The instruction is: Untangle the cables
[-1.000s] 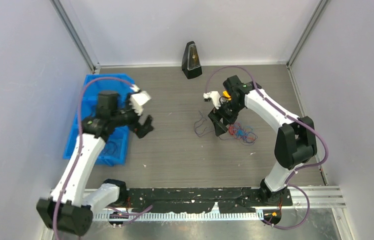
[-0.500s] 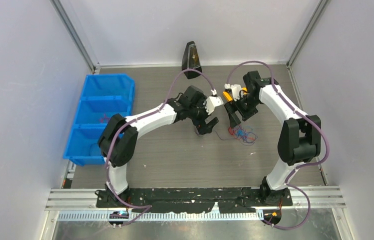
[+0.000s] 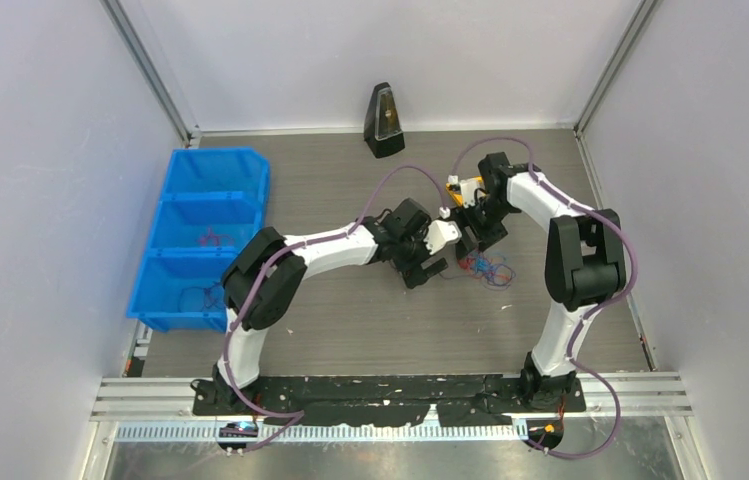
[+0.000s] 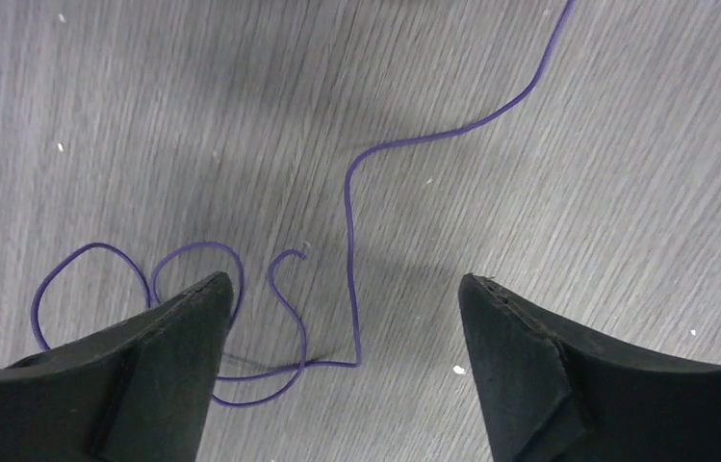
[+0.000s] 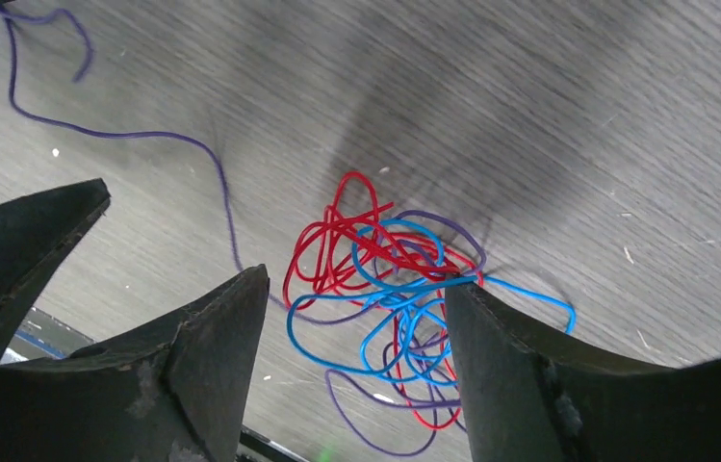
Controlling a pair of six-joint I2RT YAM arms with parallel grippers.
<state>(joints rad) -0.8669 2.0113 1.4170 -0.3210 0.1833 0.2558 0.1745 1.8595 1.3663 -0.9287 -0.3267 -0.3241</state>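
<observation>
The cables (image 3: 485, 268) lie as a tangle of thin red, blue and purple wires on the grey table, right of centre. In the right wrist view the tangle (image 5: 395, 289) sits between and just beyond the fingers of my right gripper (image 5: 356, 284), which is open and empty. A single purple strand (image 5: 144, 135) runs off to the upper left. My left gripper (image 4: 342, 284) is open and empty, low over loops of that purple strand (image 4: 349, 241). In the top view the left gripper (image 3: 430, 268) is just left of the tangle and the right gripper (image 3: 470, 240) just above it.
A blue three-compartment bin (image 3: 250, 200) stands at the left, with thin wires in its middle (image 3: 212, 238) and near (image 3: 200, 297) compartments. A black pyramid-shaped object (image 3: 383, 120) stands at the back wall. Enclosure walls close in both sides.
My left arm has swung from over the blue bin across to the table centre, beside the tangle. My right gripper has shifted slightly and stays over the tangle.
</observation>
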